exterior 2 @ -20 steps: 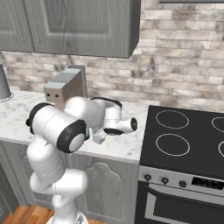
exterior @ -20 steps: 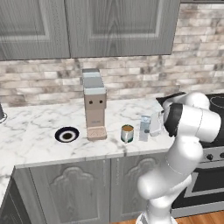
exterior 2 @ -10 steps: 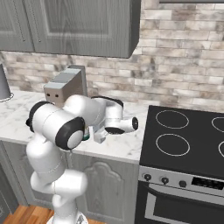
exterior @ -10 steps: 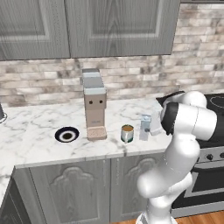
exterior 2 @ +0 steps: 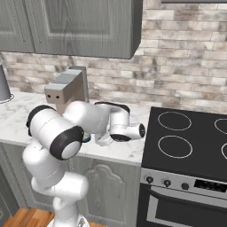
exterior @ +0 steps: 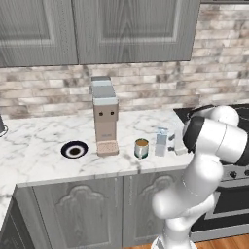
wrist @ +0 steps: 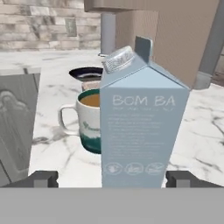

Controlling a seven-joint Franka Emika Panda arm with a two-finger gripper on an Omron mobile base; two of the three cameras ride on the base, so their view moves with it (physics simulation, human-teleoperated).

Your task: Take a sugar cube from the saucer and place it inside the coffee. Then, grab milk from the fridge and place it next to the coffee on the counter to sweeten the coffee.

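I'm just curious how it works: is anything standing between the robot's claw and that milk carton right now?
Nothing visible. In the hand view the milk stands directly ahead of the open gripper, upright on the counter, with no object in between. The coffee sits just behind the carton, not in front.

Milk [wrist: 142,131]: matt pale blue carton, paper-like faces, smooth, with a ribbed pale cap at upper centre of the hand view. Coffee [wrist: 89,124]: glazed-looking mug, white over teal, glossy, brown liquid on top. Saucer [exterior: 74,149]: smooth, dark rim with slight sheen. Counter [exterior: 39,146]: polished white marble, grey veins. Cabinet doors [exterior: 73,214]: grey painted wood grain, matt. Wall [exterior: 146,87]: rough brick.
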